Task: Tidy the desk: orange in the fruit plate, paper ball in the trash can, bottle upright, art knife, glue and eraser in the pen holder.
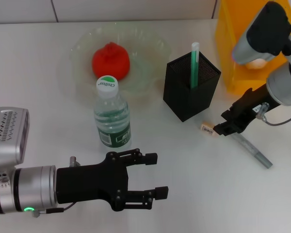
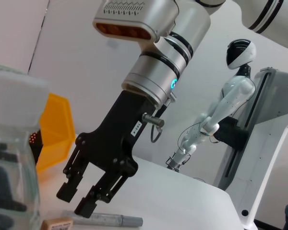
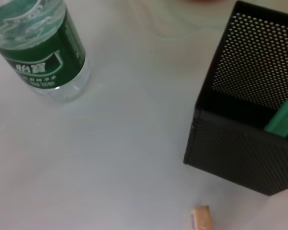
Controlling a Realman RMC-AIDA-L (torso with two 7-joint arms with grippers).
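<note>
The orange (image 1: 110, 59) lies in the pale-green fruit plate (image 1: 150, 77). The bottle (image 1: 111, 116) stands upright in front of the plate; it also shows in the right wrist view (image 3: 43, 48). The black mesh pen holder (image 1: 191, 90) holds a green stick (image 1: 194, 60). The tan eraser (image 1: 208, 128) lies on the desk right of the holder, next to a grey art knife (image 1: 252, 150). My right gripper (image 1: 224, 127) is open, low over the eraser (image 2: 57, 224) and the knife (image 2: 105, 219). My left gripper (image 1: 155, 175) is open and empty at the front. A pale lump (image 1: 255, 63) lies in the yellow trash can (image 1: 233, 43).
The trash can stands at the back right, close behind my right arm. The pen holder (image 3: 249, 110) stands just beyond the eraser (image 3: 202, 218). Another white robot (image 2: 230, 96) stands off the desk in the left wrist view.
</note>
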